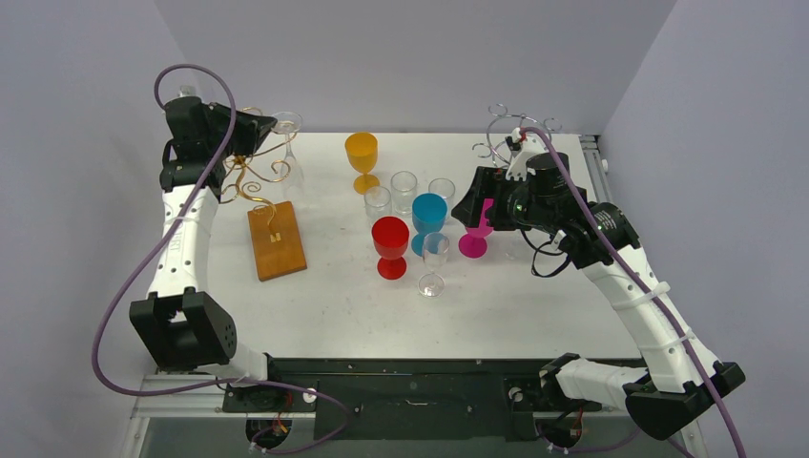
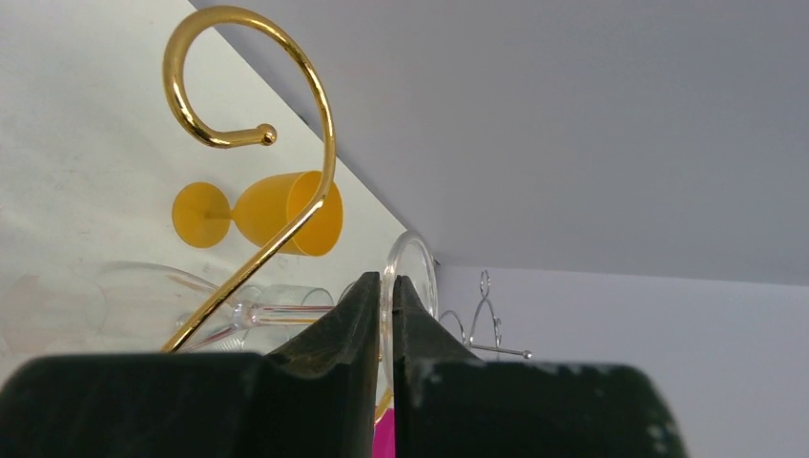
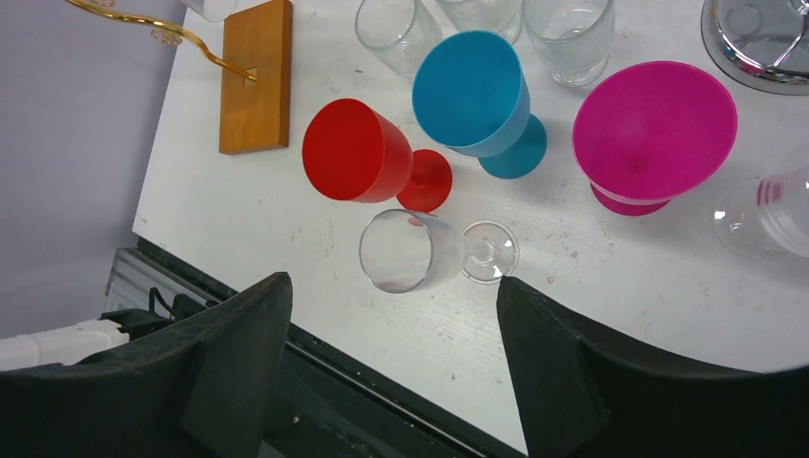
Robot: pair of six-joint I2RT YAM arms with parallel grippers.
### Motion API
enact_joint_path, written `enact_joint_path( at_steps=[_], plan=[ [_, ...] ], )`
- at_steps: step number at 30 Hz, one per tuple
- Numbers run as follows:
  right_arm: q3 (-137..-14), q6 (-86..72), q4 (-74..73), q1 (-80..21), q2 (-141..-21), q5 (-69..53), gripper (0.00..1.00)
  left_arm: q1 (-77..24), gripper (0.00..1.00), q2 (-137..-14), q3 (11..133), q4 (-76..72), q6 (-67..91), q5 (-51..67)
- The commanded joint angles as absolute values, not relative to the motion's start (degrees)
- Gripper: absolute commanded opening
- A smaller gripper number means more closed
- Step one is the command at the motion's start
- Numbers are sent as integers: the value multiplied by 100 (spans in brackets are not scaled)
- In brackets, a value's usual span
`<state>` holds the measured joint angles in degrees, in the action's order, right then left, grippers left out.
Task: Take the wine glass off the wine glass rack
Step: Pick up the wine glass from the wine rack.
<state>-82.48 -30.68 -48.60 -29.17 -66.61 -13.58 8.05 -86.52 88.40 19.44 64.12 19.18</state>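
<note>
Now L end effector (image 2: 384, 281) pinches clear wine glass (image 1: 288, 162) at curly gold rack (image 1: 276, 240); R end effector (image 3: 393, 281) spread.

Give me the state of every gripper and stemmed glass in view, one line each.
wine glass, hanging upside down on the gold rack, not yet off
left gripper, shut on the wine glass's foot
right gripper, open, empty
red glass, upright
blue glass, upright
orange glass, upright
pink glass, upright, partly hidden by the right gripper
clear stemmed glass, upright
</note>
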Motion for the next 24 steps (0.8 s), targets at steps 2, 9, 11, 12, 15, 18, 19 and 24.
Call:
enact_joint_path(
  at_steps=[2,9,11,12,15,18,19,24],
  plan=[
    [-8222,-3059,-4635,-2865,-6575,-1347,73,866,0,-8278,8795,1096,6674,2350],
    [-8227,-3059,-4645,-2865,-6590,-1345,73,893,0,-8162,8659,992,6776,2512],
    [-8227,-3059,-4640,-2865,-6596,-1351,73,907,0,-8111,8617,980,6791,2548],
    [-8227,-3063,-4640,-2865,-6599,-1357,73,910,0,-8077,8602,990,6792,2557],
    [-8227,-3066,-4640,-2865,-6604,-1370,73,920,0,-7994,8537,1008,6796,2587],
    [-8214,-3066,-4631,-2865,-6605,-1371,73,935,0,-7878,8462,1024,6809,2615],
    [-8206,-3065,-4629,-2865,-6603,-1371,73,950,0,-7830,8428,1039,6800,2607],
    [-8192,-3069,-4614,-2865,-6616,-1384,73,1080,0,-7671,8330,1114,6785,2565]
  ],
)
